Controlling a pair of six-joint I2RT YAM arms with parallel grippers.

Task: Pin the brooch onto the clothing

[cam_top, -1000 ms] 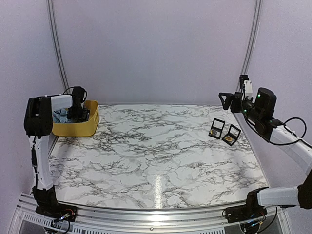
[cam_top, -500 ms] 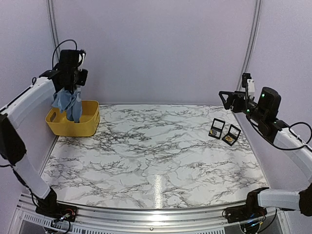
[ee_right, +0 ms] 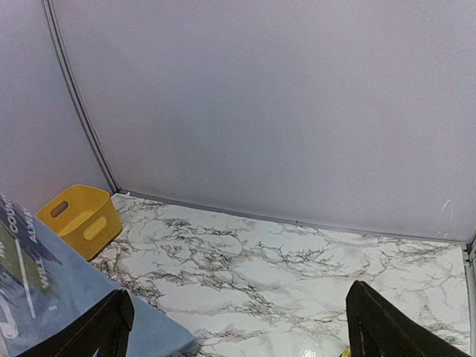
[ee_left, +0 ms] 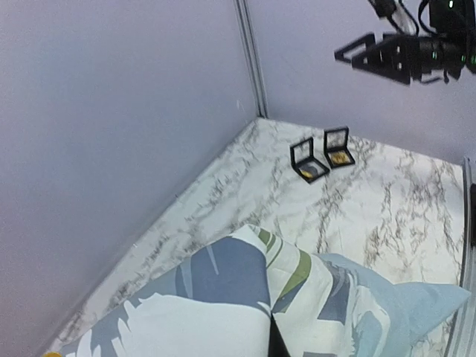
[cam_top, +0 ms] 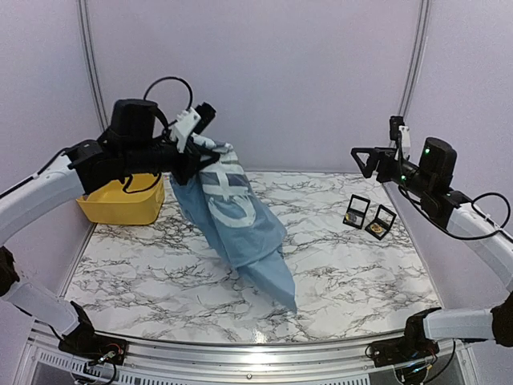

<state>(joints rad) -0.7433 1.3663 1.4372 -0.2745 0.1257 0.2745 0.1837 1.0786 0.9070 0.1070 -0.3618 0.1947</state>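
Dangling from the left gripper (cam_top: 205,152), the T-shirt (cam_top: 236,216) hangs in a long blue drape above the marble table (cam_top: 337,273), with white lettering and a yellow-green streak showing on its folds. The jaws are pinched tight on a bunch of cloth at the top. The shirt's lower end reaches down towards the front of the table, though I cannot tell whether it touches. The yellow basket (cam_top: 120,207) sits at the far left corner, close beside the shirt.

Over on the right, the right gripper (cam_top: 362,162) hovers high with its jaws spread wide and nothing between them. Below it are one open black case (cam_top: 357,212) and a second case (cam_top: 381,221) just beside it. Each holds a gold piece, and I cannot tell which of them is the brooch.

To my eye this is the laying-out step. The shirt needs to go down flat in the middle of the table, chest up, probably with the free gripper catching an edge to spread it. Only then does fetching the brooch make sense.
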